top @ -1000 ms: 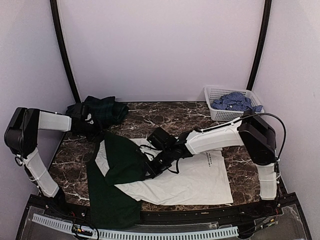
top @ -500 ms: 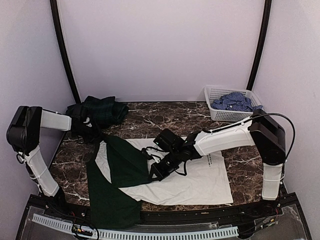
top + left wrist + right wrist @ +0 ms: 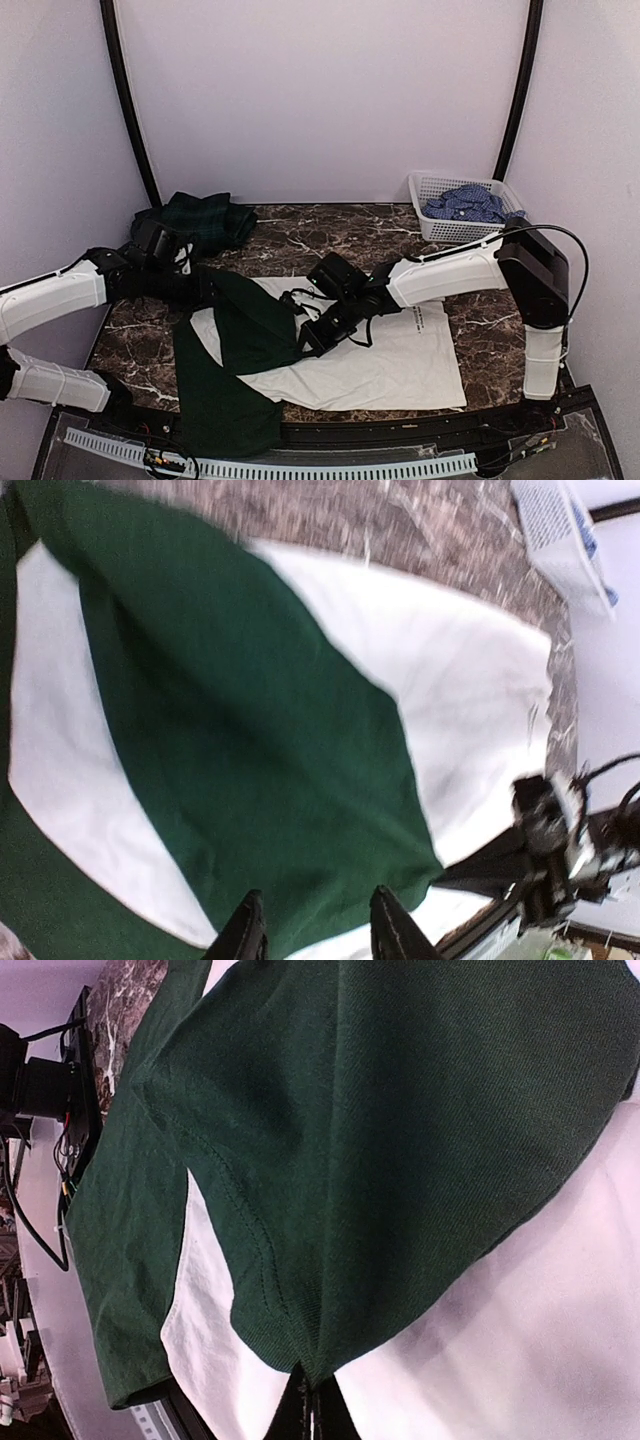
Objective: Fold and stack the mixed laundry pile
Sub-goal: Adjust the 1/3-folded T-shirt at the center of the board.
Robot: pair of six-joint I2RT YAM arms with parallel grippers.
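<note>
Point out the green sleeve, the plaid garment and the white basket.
green sleeve (image 3: 255, 320), top external view, middle of the folded-over panel.
plaid garment (image 3: 205, 215), top external view, centre of the bundle.
white basket (image 3: 445, 230), top external view, its front lattice wall.

Robotics lab test cell, not a home. Plain pale walls (image 3: 320, 100) box in three sides, and black curved poles (image 3: 124, 100) run up the back corners. Two white robot arms, left arm (image 3: 50, 300) and right arm (image 3: 450, 272), stand at the near edge of a dark marble-pattern table (image 3: 300, 232). A slotted cable duct (image 3: 300, 468) runs along the front. Domestic touches: a white lattice basket (image 3: 425, 185) and a white-and-green garment (image 3: 400, 360).
</note>
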